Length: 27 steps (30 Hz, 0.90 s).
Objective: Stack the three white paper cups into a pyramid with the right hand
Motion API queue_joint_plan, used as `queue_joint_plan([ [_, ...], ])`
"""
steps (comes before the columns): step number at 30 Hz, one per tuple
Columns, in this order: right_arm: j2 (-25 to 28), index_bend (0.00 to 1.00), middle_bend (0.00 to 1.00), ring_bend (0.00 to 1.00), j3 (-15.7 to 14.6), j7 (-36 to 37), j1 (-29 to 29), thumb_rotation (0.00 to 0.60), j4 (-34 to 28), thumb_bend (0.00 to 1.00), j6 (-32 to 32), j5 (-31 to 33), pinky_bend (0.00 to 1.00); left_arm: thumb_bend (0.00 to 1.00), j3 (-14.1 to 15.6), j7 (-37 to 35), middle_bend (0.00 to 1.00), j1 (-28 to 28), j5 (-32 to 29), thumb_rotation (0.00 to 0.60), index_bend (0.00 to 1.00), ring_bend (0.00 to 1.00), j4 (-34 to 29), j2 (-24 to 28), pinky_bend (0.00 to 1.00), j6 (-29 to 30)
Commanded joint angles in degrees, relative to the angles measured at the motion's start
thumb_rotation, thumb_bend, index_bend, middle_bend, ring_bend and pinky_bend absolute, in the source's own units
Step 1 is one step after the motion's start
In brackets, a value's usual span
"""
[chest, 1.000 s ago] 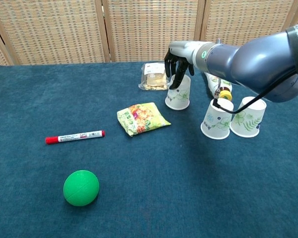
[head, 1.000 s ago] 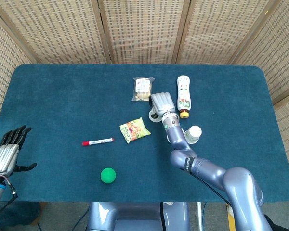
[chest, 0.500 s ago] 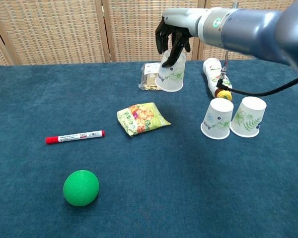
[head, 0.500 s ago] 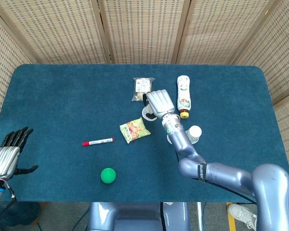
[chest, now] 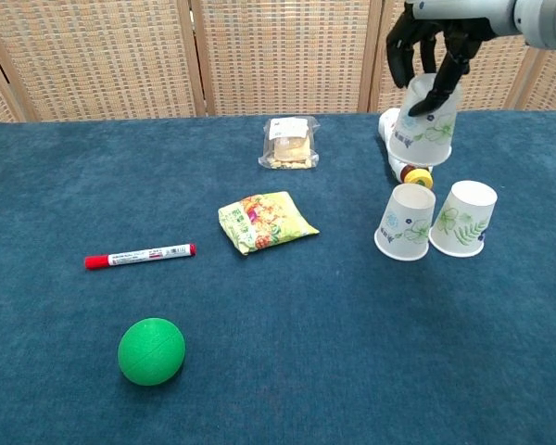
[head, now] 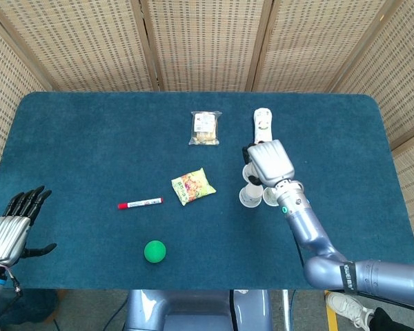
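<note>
Two white paper cups with leaf prints stand upside down side by side, the left cup (chest: 404,222) (head: 250,196) touching the right cup (chest: 462,219) (head: 272,197). My right hand (chest: 435,42) (head: 269,163) holds the third cup (chest: 424,126) upside down in the air, above and slightly behind that pair, its fingers wrapped over the cup's top. In the head view the hand covers most of the held cup. My left hand (head: 10,227) hangs off the table's near left corner with fingers spread, holding nothing.
On the blue table (chest: 352,352), a bottle (head: 262,118) (chest: 397,158) lies just behind the cups. A cracker packet (chest: 290,142), a yellow-green snack bag (chest: 264,221), a red marker (chest: 139,256) and a green ball (chest: 151,350) lie to the left.
My right hand lifted the cup from beside the cracker packet and carried it up and to the right, over the two standing cups. The left hand barely moved.
</note>
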Motion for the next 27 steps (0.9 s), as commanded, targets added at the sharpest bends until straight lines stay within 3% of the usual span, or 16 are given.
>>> queue_joint_plan([
  [1, 1.3, 0.55, 0.56, 0.51, -1.5, -0.4, -0.8, 0.6, -1.1, 0.38, -0.4, 0.6, 0.66, 0.0, 0.1, -0.1, 0.0, 0.2, 0.4, 0.6, 0.0, 0.0, 0.0, 0.0, 0.0, 0.4],
  [27, 0.7, 0.55, 0.56, 0.52, -5.5, 1.7, -1.7, 0.6, 1.6, 0.38, -2.8, -1.9, 0.66, 0.0, 0.0, 1.1, 0.0, 0.1, 0.1, 0.6, 0.0, 0.0, -0.1, -0.5, 0.0, 0.0],
])
